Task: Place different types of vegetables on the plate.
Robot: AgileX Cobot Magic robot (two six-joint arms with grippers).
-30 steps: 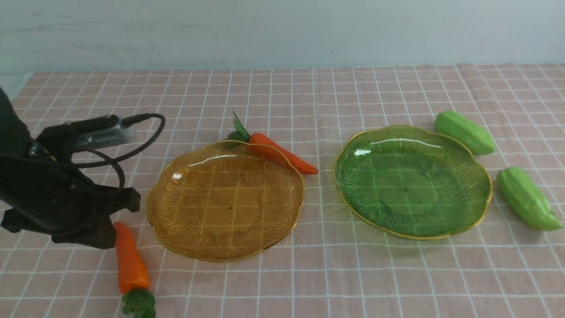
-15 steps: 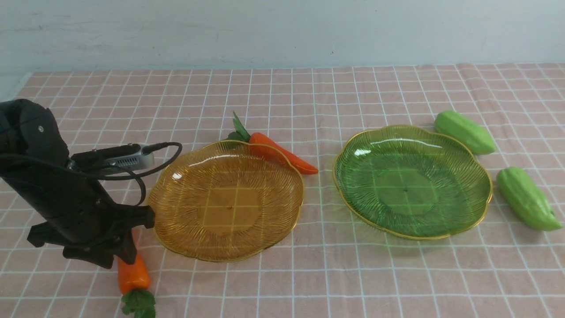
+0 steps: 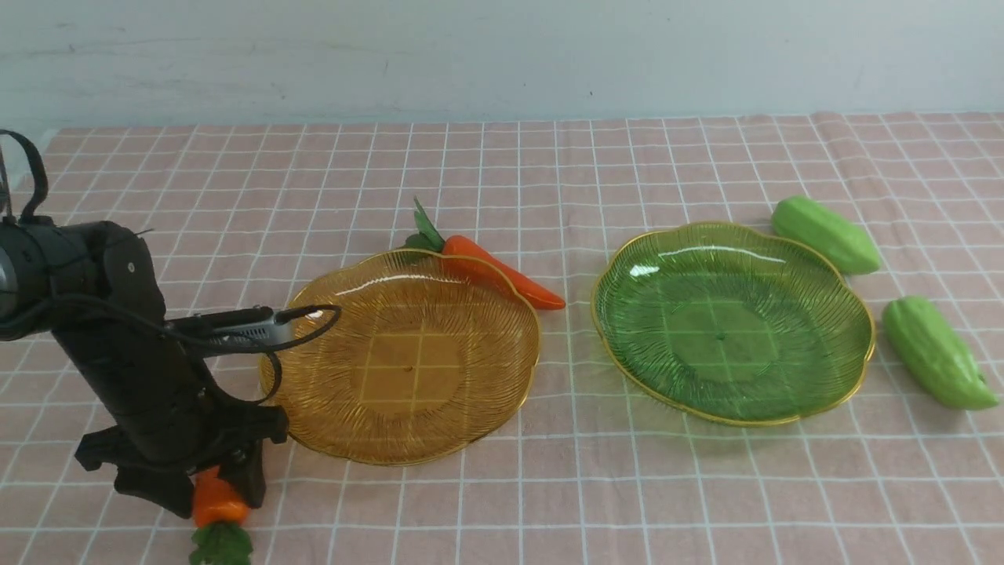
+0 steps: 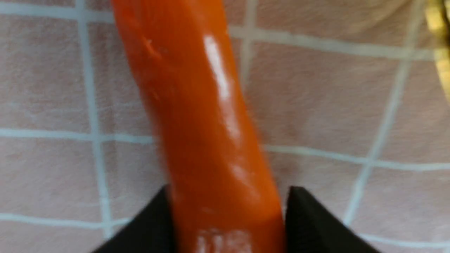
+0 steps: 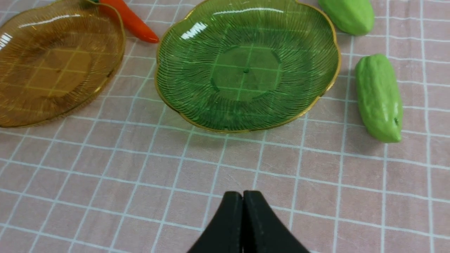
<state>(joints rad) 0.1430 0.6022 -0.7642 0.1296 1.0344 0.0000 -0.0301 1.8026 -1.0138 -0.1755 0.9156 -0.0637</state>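
L gripper (image 3: 210, 493) down at cloth (image 3: 549, 502), jaws spread, straddling carrot (image 4: 207, 116) lying flat, leafy top sticking out toward robot. Amber plate (image 3: 408, 369) just beside gripper on its R. 2nd carrot (image 3: 502, 275) at that plate's far rim, well apart from gripper. R gripper (image 5: 242, 207) tips pressed together; green plate (image 5: 246, 70) ahead of it. Near gourd (image 5: 379, 95) and far gourd (image 5: 348, 14) on cloth just R of plate.

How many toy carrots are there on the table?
2. One carrot lies at the near left, between the fingers of the left gripper; the other carrot lies behind the amber plate's far rim. None seems hidden.
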